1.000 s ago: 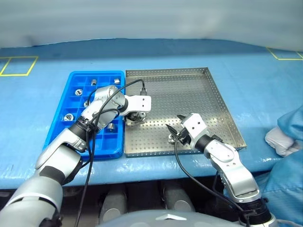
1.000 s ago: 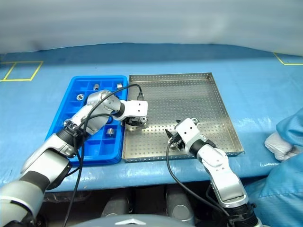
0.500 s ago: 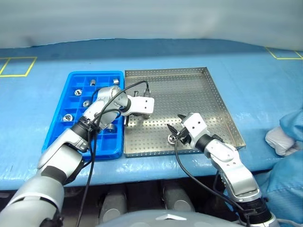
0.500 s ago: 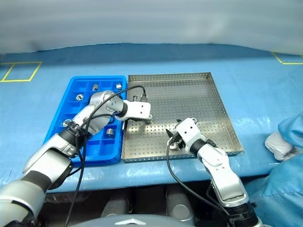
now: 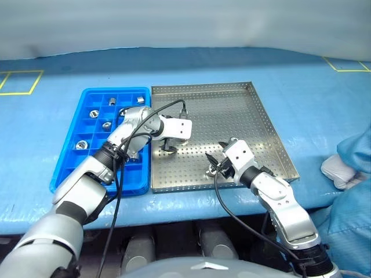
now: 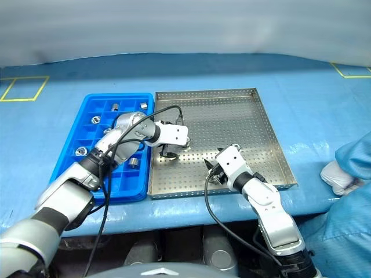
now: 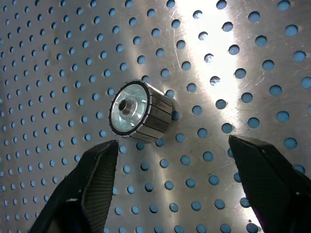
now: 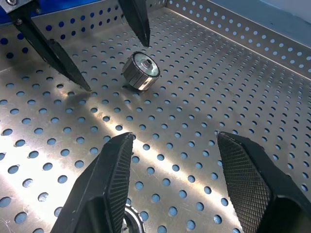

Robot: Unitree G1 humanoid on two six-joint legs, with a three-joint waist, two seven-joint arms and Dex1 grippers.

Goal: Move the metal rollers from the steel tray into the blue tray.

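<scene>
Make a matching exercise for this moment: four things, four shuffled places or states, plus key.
1. small shiny ribbed metal roller
2. bright blue plastic compartment tray
3. left gripper
4. person's white-gloved hand

A. far right, off both trays
B. holds several other rollers
C. open, fingers apart
D. standing on end in the perforated steel tray

Pairs: 1-D, 2-B, 3-C, 4-A

Left tool (image 7: 170, 179) spread wide (angled downward); right tool (image 8: 184, 184) parted.

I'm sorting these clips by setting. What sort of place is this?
Probably an industrial workshop or parts-sorting station: a perforated steel tray and a gridded blue tray holding metal rollers sit on a blue-covered bench with yellow marking tape.
</scene>
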